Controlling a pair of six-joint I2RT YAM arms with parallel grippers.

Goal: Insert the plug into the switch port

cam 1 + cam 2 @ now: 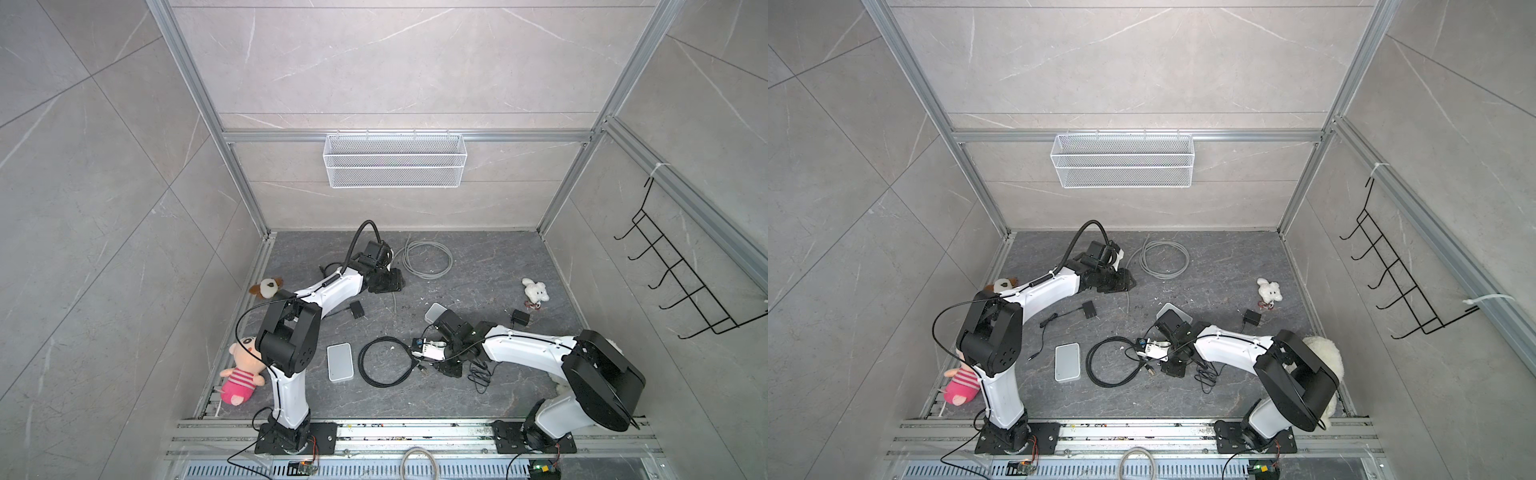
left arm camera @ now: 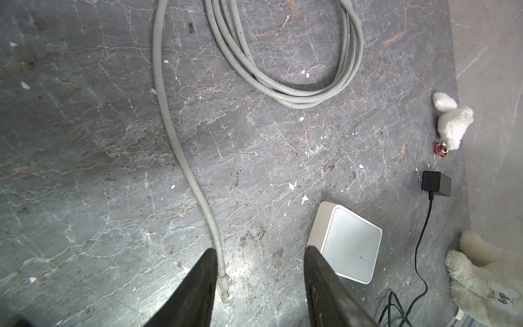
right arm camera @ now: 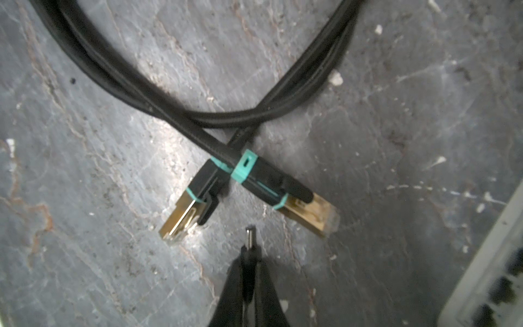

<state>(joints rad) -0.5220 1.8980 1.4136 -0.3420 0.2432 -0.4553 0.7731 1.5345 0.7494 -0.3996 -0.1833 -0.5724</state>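
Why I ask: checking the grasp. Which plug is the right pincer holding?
The thin black barrel plug, pinched in the shut right pincer; the two gold plugs lie free, untouched.

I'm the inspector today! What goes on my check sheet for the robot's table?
Surface: dark stone-look tabletop, white flecks scattered.
Job's things: plug pinched in right gripper; switch nearby, ports showing.
Clutter: dog toy, pink doll, small white plush, big cream plush, black adapter, second black adapter, flat white box.
Grippers: right gripper shut on plug; left gripper open, end of grey cable on the table below it.
Cables: grey cable coiled at the back; black cable coiled mid-table, gold-tipped ends loose.
Surroundings: wire basket and hook rack on tiled walls.
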